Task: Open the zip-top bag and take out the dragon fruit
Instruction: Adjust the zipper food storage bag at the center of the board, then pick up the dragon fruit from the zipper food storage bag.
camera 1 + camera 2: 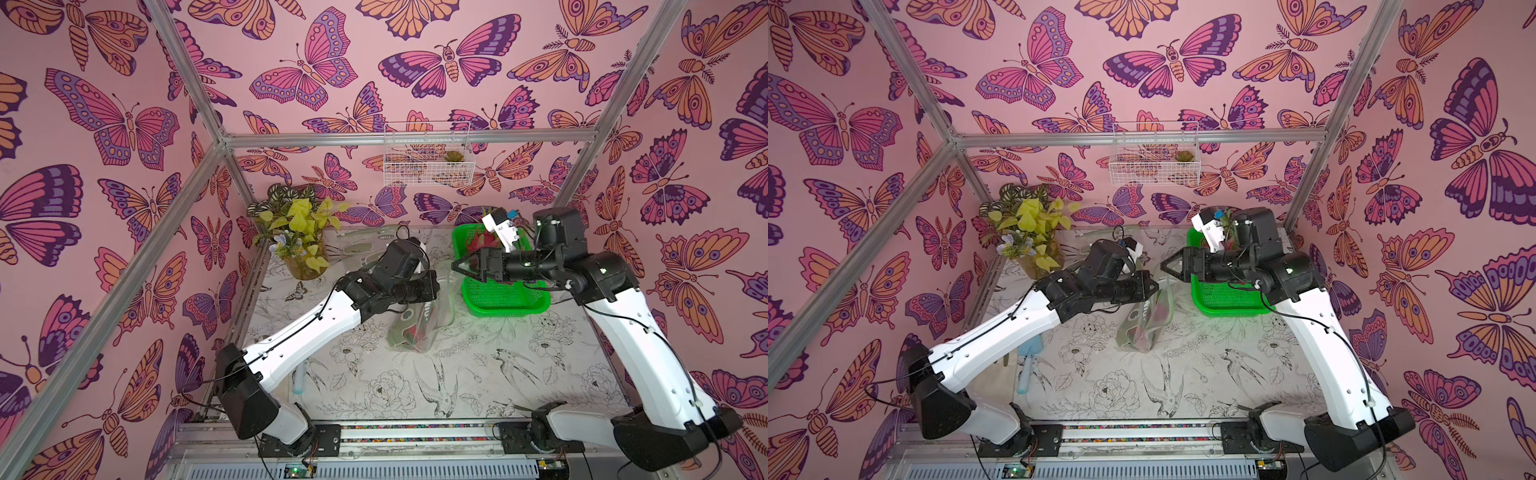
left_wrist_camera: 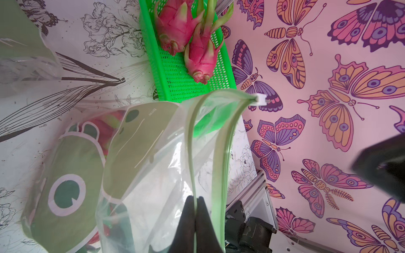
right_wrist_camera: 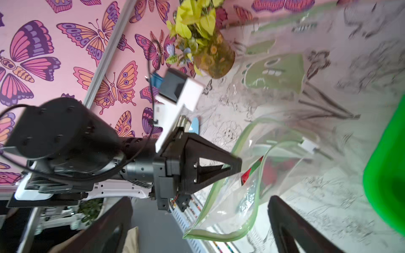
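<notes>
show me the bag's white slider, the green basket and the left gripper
white slider (image 2: 260,100): left wrist view, on its white plastic body.
green basket (image 2: 175,76): left wrist view, on a bare patch of its mesh floor.
left gripper (image 2: 195,200): left wrist view, midway between its two shut fingertips.

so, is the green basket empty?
No: the left wrist view shows a dragon fruit and a second dragon fruit lying in the green basket.
</notes>
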You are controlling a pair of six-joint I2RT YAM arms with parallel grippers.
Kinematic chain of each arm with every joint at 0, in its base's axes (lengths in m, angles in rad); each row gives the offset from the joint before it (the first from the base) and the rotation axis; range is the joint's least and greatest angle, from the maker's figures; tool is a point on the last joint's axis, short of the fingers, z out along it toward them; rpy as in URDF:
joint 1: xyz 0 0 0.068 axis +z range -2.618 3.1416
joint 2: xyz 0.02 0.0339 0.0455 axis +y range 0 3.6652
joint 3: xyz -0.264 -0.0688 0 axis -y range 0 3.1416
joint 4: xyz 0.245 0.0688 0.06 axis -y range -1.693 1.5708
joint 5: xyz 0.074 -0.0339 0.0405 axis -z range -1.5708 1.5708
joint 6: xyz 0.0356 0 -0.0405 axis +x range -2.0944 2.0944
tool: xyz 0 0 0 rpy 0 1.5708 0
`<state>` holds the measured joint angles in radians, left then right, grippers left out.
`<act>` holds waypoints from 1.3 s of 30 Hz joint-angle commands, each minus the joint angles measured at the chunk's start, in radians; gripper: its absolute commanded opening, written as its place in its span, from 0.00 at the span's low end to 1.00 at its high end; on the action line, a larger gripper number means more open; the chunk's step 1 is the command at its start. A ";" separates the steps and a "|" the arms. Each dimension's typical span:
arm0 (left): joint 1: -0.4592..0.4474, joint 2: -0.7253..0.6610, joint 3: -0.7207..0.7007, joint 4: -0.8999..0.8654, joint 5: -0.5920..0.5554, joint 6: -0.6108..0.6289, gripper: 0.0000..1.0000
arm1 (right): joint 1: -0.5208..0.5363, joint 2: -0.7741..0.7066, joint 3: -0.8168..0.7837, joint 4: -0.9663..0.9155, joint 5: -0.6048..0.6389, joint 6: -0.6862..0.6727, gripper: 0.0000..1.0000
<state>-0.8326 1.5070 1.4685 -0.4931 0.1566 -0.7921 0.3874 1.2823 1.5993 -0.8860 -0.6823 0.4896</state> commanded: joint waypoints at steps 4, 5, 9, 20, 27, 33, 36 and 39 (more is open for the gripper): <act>-0.003 -0.052 -0.035 0.051 -0.037 -0.007 0.00 | 0.049 -0.017 -0.042 0.089 -0.001 0.207 0.99; -0.003 -0.065 -0.043 0.050 -0.045 -0.004 0.00 | 0.062 -0.019 -0.050 0.100 0.015 0.215 0.99; -0.003 -0.120 -0.078 0.050 -0.073 -0.007 0.00 | 0.080 0.000 -0.042 0.094 0.028 0.238 0.85; 0.001 -0.260 -0.070 -0.024 -0.222 0.061 0.00 | 0.161 0.107 0.061 0.084 0.099 0.227 0.50; 0.003 -0.282 -0.047 -0.054 -0.262 0.077 0.00 | 0.222 0.245 0.163 0.067 0.101 0.199 0.42; 0.005 -0.280 -0.068 -0.052 -0.257 0.062 0.00 | 0.223 0.316 0.135 0.040 0.166 0.159 0.39; 0.006 -0.283 -0.075 -0.049 -0.254 0.055 0.00 | 0.225 0.333 0.123 0.010 0.218 0.129 0.39; 0.007 -0.283 -0.086 -0.035 -0.236 0.056 0.00 | 0.237 0.353 0.132 -0.041 0.299 0.092 0.40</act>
<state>-0.8314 1.2526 1.3876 -0.6014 -0.0780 -0.7410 0.6090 1.6260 1.7279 -0.8585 -0.4782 0.6380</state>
